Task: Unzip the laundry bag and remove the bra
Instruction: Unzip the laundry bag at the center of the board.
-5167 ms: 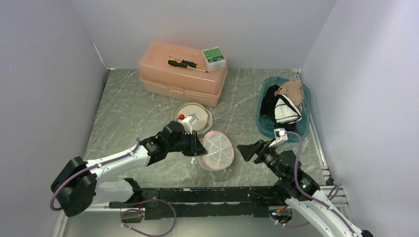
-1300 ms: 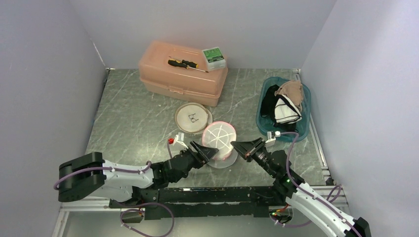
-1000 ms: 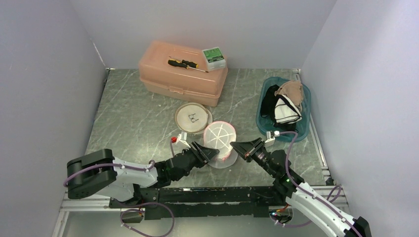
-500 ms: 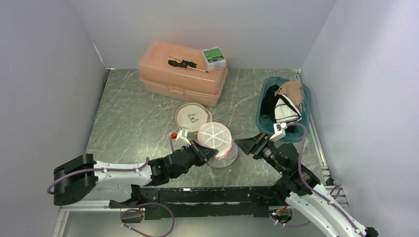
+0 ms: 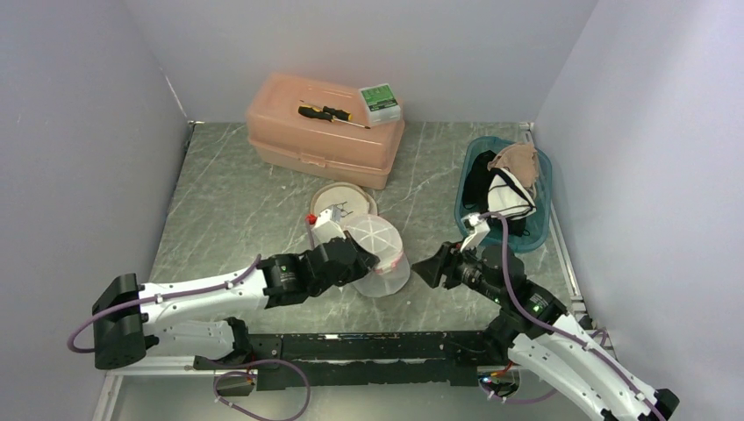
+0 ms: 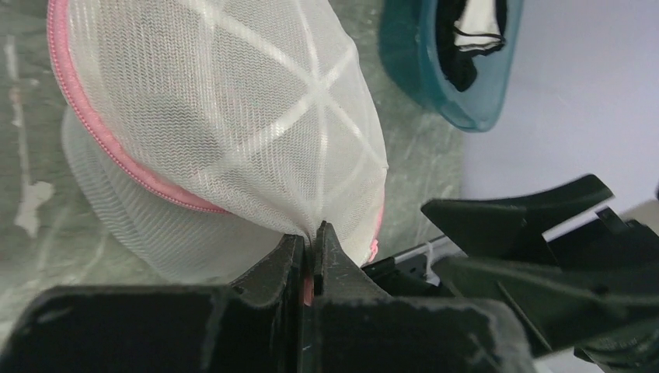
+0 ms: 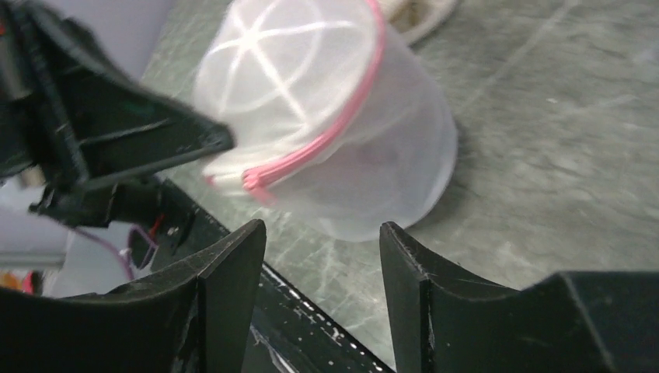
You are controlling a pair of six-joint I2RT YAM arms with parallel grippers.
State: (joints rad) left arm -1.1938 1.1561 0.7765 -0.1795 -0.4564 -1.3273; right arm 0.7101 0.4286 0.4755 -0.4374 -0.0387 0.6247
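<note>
Grey marbled table (image 5: 228,202) boxed in by pale lilac walls (image 5: 88,132); a white mesh laundry bag (image 5: 379,257) sits near the front edge, between the two grippers.

The left gripper (image 6: 313,252) has its jaws pressed together on a pinch of mesh at the bag's pink-zipped top rim. The right gripper (image 7: 322,233) stands just beside the bag's right side, jaws apart, touching nothing. The zip pull cannot be made out, nor whether the zip is parted. Through the mesh the bra is not discernible, only a dim grey shade. A flat round mesh pouch (image 5: 346,197) behind is partly covered by the left wrist. The right wrist view is blurred.
</note>
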